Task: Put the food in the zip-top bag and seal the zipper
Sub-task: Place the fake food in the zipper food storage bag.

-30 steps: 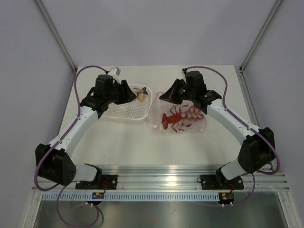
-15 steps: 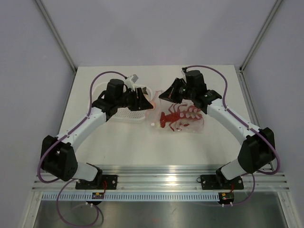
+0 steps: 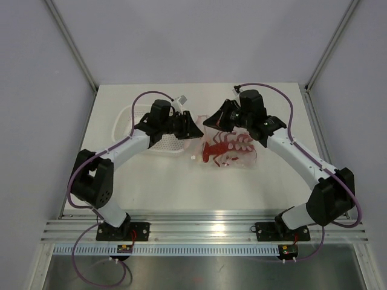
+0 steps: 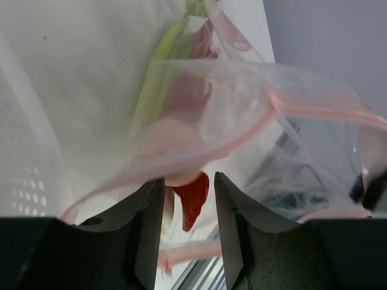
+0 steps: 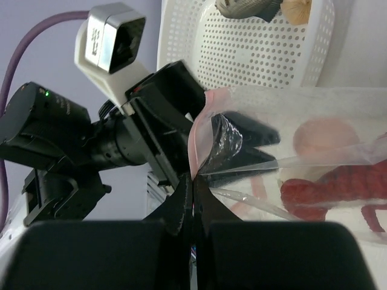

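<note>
While the right claw (image 5: pixel 195 181) is pinching the raised mouth edge of the zip-top bag (image 3: pixel 249 158), the left claw (image 4: pixel 187 181) is sitting half-spread at that mouth, the red lobster (image 3: pixel 222 148) lying inside, just right of the white basket (image 3: pixel 128 113).

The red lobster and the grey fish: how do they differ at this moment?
The red lobster lies inside the zip-top bag; the grey fish lies in the white basket. The lobster is red with spread legs; the fish is grey and only partly in view. Both are toy foods.
</note>
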